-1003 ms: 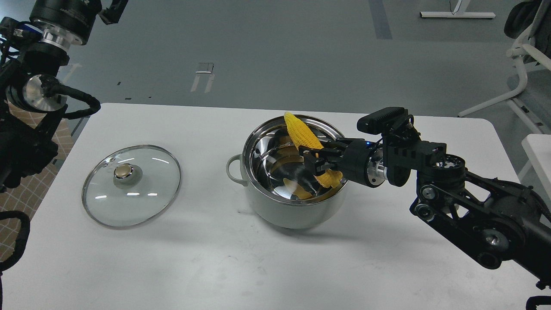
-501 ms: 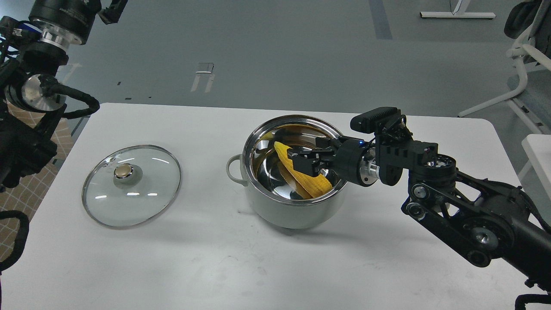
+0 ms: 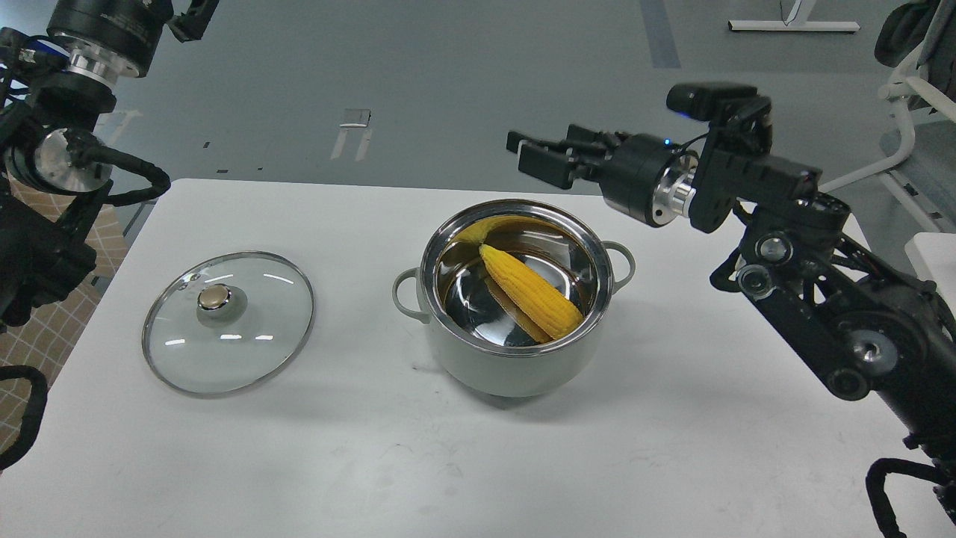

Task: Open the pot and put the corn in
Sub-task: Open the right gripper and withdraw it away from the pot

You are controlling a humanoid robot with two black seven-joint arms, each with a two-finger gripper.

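Note:
The pale grey-green pot [image 3: 515,366] stands open at the middle of the white table [image 3: 373,463]. The yellow corn [image 3: 532,292] lies slanted inside it, resting on the steel bottom, thin end toward the far rim. My right gripper [image 3: 535,154] hangs open and empty in the air above and behind the pot's far right rim, clear of it. My left arm is raised at the top left; its gripper [image 3: 196,16] is cut off by the top edge, well away from the pot.
The glass lid [image 3: 228,321] with a gold knob lies flat on the table, left of the pot. My right arm reaches over the table's right side. A white chair frame [image 3: 907,119] stands off the table at the far right.
My right gripper let go of the corn, which dropped into the pot. The gripper then rose up and back out of the pot. The left arm barely moved.

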